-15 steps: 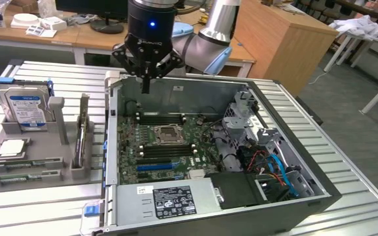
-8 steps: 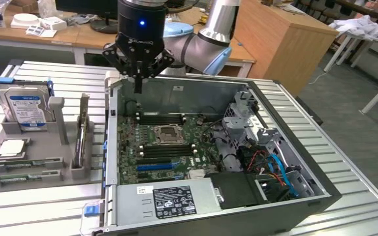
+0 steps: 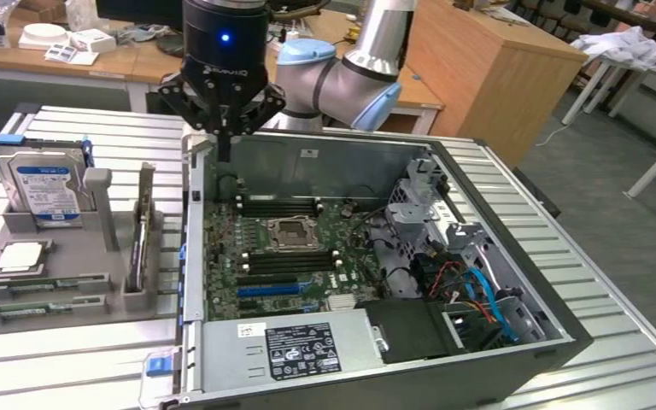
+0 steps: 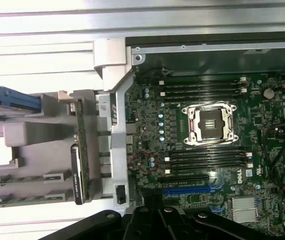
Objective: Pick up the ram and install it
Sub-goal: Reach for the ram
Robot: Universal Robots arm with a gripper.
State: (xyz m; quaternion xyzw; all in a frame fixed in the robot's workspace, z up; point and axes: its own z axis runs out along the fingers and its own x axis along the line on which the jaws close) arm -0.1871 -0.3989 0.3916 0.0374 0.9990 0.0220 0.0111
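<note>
Here, a ribbed metal bench (image 3: pixel 66 359) carries an open computer case (image 3: pixel 442 380) and, on the exterior view's left of it, a grey holder (image 3: pixel 61 248). Behind the bench are wooden desks (image 3: pixel 78 64) with small white boxes, a wooden cabinet (image 3: pixel 477 68) and a white cloth (image 3: pixel 624 44) lying on a table at the far right. The floor is grey.

Inside the case the motherboard (image 3: pixel 294 256) lies flat, with its black memory slots (image 3: pixel 288 205) on either side of the processor socket. The holder keeps a blue-labelled hard drive (image 3: pixel 43 184) upright at its far end, and a square processor chip (image 3: pixel 20 256) lies flat in front of the drive.

An expansion card stands on its long edge in a groove of the holder, just beside the case's outer wall; the wrist view shows it as a thin green strip (image 4: pixel 81 145) running along that wall. Two further green strips (image 3: pixel 43 284), the ram, stand on their long edges in the holder's near grooves.

The arm (image 3: pixel 351 77) reaches in from behind. Its pincer (image 3: pixel 223 137) points straight down over the far left corner of the case, fingers drawn together with nothing between them. The ram sits lower and nearer the camera, apart from the pincer — untouched, outside the case.
</note>
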